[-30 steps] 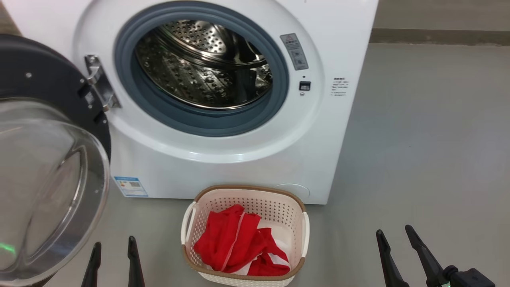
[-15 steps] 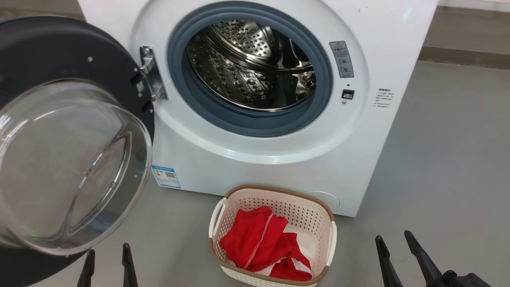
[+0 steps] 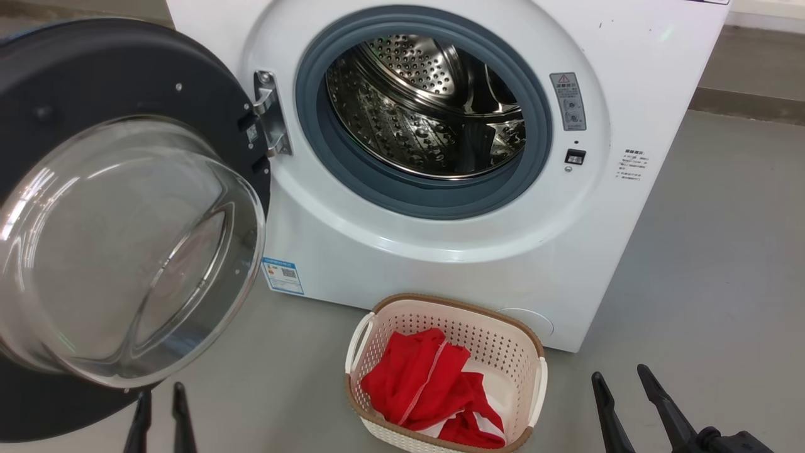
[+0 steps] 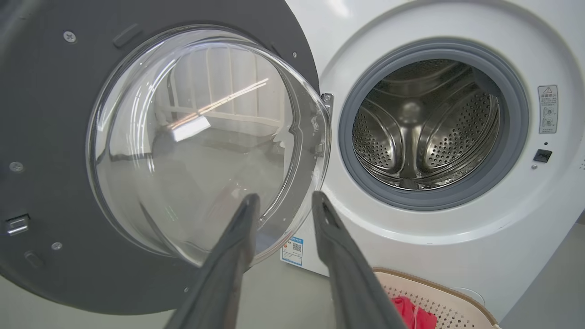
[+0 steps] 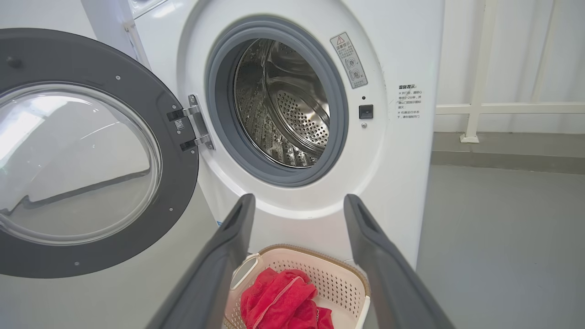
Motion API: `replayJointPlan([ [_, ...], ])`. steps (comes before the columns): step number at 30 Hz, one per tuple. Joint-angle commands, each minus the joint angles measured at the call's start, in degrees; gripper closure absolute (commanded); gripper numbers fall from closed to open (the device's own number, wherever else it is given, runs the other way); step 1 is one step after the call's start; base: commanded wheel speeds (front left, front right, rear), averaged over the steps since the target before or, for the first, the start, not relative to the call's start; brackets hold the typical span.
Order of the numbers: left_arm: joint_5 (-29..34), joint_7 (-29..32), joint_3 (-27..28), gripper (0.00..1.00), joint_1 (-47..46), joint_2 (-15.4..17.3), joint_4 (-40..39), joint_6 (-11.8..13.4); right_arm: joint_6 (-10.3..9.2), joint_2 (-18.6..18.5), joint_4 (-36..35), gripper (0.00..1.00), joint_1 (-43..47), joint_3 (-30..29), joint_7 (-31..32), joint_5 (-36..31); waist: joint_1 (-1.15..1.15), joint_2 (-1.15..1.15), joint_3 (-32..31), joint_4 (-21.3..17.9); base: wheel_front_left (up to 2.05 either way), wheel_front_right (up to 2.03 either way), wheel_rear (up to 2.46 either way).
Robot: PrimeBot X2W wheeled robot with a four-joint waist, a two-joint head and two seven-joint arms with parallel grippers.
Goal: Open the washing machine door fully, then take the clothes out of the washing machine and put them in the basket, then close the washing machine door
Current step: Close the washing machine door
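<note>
Grey floor, with open room to the right of the machine. Washing machine: drum looks empty. Washing machine door is swung wide on its left-side hinge, glass bowl towards the robot, free edge far out left. Basket sits just in front of the machine, clothes inside. Left gripper is just below the door rim, jaws parted, empty; judged the nearer arm for pushing the door shut. Right gripper is spread wide, empty, well apart to the right.

Grey floor stretches right of the jaws; beyond them, a white railing fronts a pale wall.
</note>
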Motion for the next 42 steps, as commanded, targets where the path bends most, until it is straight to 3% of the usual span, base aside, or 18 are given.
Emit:
replayJointPlan([
  [1, 1.03, -0.04, 2.16, 1.00, -1.07, 1.03, -2.28, 0.71, 0.09, -0.56, -1.32, 0.00, -0.51, 1.70, -0.40, -0.04, 0.00, 0.00, 0.04, 0.21, 0.00, 0.00, 0.00],
  [11, 2.61, -1.54, 5.03, 1.00, -2.35, 2.10, -8.45, 1.66, 0.09, -0.56, -1.79, 0.00, -0.37, 1.41, -0.01, -0.28, 0.00, 0.00, 0.59, 0.99, 0.00, 0.00, 0.00],
  [22, -1.95, -1.87, 15.47, 1.00, -6.82, 3.47, -15.91, 0.17, 0.09, -0.56, -2.46, 0.00, -0.21, 1.18, 1.03, -0.90, 0.00, 0.00, 0.71, 2.15, 0.00, 0.00, 0.00],
  [27, -9.28, -1.88, 23.34, 1.00, -10.28, 3.21, -15.79, -3.46, 0.09, -0.56, -3.21, 0.00, -0.09, 1.05, 1.79, -1.20, 0.00, 0.00, 0.70, 2.35, 0.00, 0.00, 0.00],
  [35, -22.17, -1.89, 34.51, 1.00, -16.96, 2.77, -9.21, -10.40, 0.09, -0.56, -4.16, 0.00, 0.24, 1.16, 2.90, -1.76, 0.00, 0.00, 0.63, 2.36, 0.00, 0.00, 0.00],
  [42, -38.69, 1.76, 41.41, 1.00, -24.83, 4.32, -0.47, -13.05, 0.09, -0.56, -5.10, 0.00, 0.73, 1.16, 4.06, -2.31, 0.00, 0.00, -0.02, 2.42, 0.00, 0.00, 0.00],
])
